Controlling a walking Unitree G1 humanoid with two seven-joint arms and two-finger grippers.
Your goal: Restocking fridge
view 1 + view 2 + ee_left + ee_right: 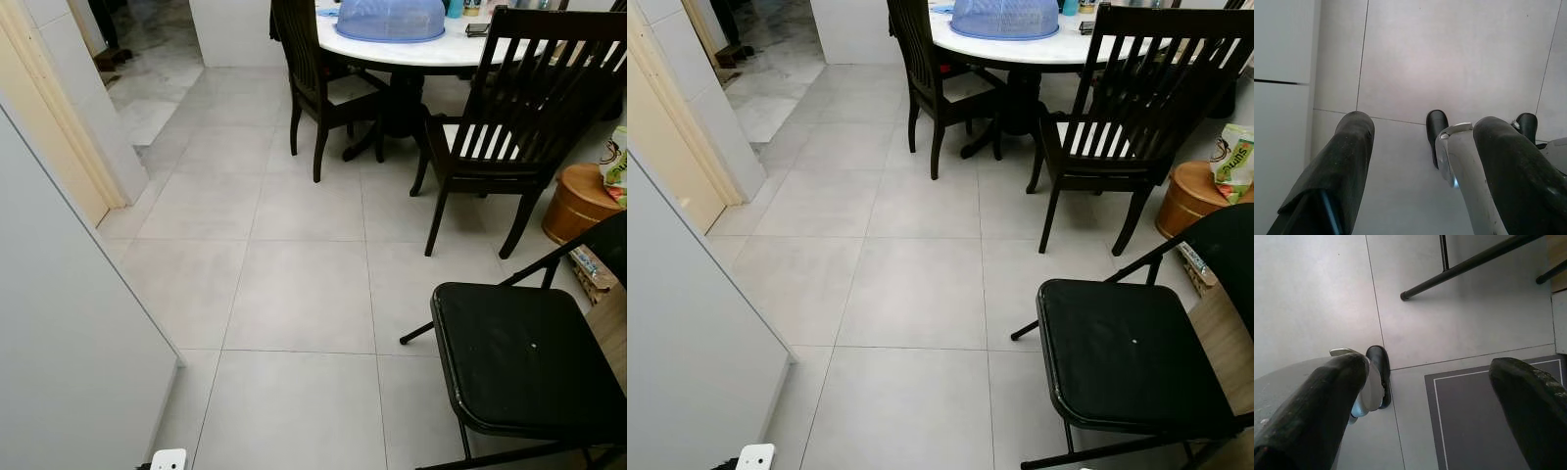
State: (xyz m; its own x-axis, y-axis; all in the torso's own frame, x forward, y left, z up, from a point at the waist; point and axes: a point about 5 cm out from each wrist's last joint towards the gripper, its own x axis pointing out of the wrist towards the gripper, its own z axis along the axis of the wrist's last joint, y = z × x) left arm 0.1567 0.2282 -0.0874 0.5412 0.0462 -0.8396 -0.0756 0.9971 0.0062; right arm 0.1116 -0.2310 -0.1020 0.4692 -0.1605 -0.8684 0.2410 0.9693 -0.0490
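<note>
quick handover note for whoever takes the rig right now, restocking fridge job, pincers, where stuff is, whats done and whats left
Left pincer: open, holding nothing, hanging over the floor tiles.
Right pincer: open, holding nothing, above the tiles next to a dark mat.
Surroundings: a white appliance panel, possibly the fridge, stands close on the robot's left. A black folding chair is on its right. Ahead are the dining table with a blue mesh food cover and dark wooden chairs.
Done: nothing that can be seen.
Left: find the groceries, open the fridge, load it.
</note>
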